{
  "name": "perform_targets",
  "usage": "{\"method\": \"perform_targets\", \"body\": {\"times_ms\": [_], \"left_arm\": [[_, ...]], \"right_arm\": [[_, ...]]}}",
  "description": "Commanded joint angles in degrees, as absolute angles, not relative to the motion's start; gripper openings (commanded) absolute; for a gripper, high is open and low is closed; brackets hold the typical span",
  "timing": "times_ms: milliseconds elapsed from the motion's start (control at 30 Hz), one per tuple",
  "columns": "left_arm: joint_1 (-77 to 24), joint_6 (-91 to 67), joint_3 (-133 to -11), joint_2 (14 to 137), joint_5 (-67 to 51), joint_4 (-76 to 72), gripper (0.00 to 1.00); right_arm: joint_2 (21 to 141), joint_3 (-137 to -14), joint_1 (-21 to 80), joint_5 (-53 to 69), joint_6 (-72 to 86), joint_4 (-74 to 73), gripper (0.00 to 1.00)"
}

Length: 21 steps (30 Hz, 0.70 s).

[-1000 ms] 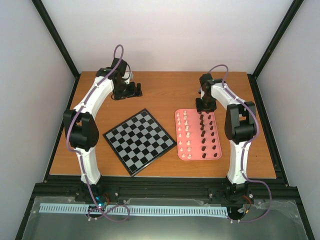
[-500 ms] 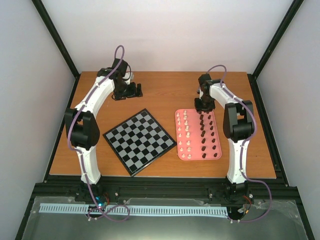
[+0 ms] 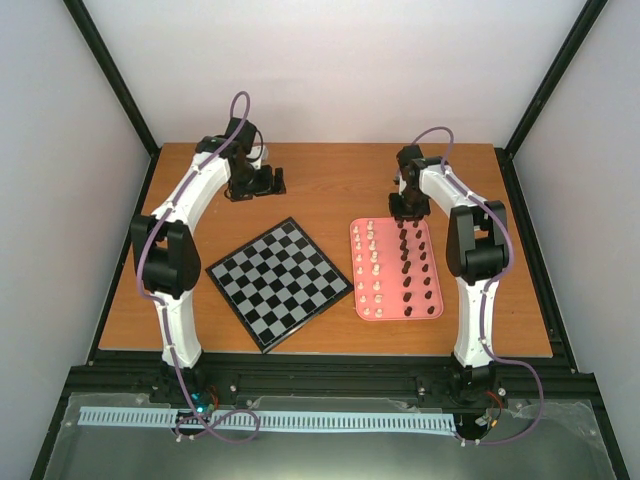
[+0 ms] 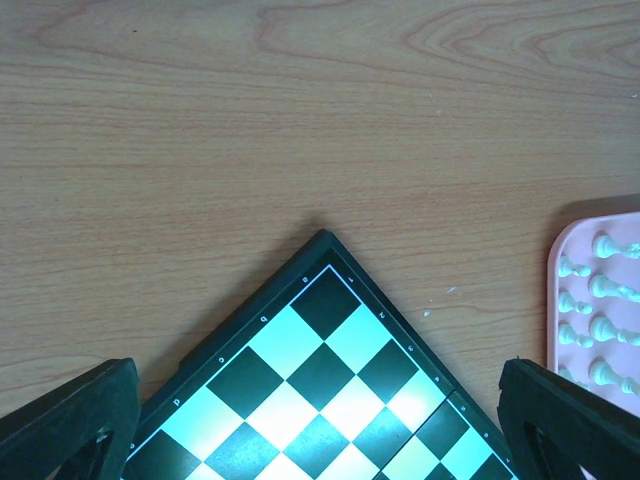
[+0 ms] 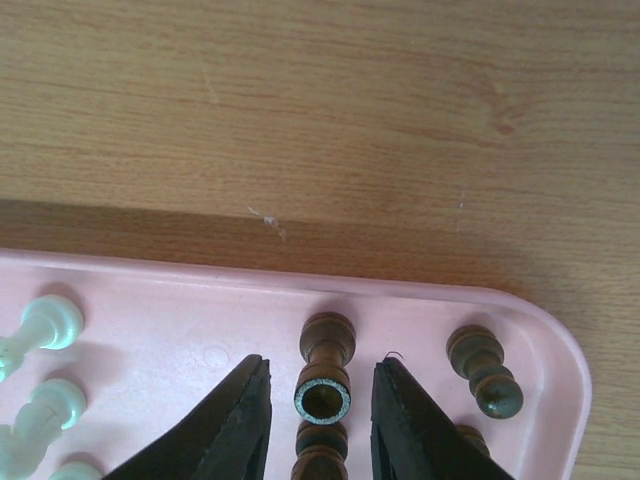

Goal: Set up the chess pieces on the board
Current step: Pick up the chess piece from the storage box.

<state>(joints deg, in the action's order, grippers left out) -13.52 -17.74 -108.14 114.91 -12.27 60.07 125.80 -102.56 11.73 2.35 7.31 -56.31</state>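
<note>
The dark brown piece (image 5: 323, 385) you're straddling sits at the far end of the pink tray (image 5: 150, 300), with a neighbour (image 5: 484, 368) close by. If you close off-centre, you could tip it or knock that neighbour. Your right end effector (image 5: 321, 366) is narrowly open around the piece and grips nothing yet. The left end effector (image 4: 320, 410) hangs wide open and empty over the worktop (image 4: 300, 120), just beyond the bare board (image 4: 330, 370).

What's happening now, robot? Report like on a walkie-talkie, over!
Right pincer open around a dark brown piece on the pink tray. Left pincer open, beyond the board. No pieces on board yet. Nothing blocking.
</note>
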Motion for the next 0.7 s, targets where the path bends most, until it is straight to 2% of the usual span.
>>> {"method": "perform_targets", "body": {"times_ms": [0,367,667], "left_arm": [[-13.45,-17.71,-110.39,115.4,-13.01,60.81,1.0],[-13.45,-17.38,-109.69,114.65,-12.32,60.91,1.0],[-13.45,-17.4,-109.45,114.33,-12.41,60.91,1.0]], "right_arm": [[127.47,-104.53,11.69,1.89,6.86,-56.33,0.29],[128.02,-104.31,11.65,2.81,7.1,-56.29,0.26],[127.43,-104.4,11.65,2.99,7.33,-56.74,0.07]]}}
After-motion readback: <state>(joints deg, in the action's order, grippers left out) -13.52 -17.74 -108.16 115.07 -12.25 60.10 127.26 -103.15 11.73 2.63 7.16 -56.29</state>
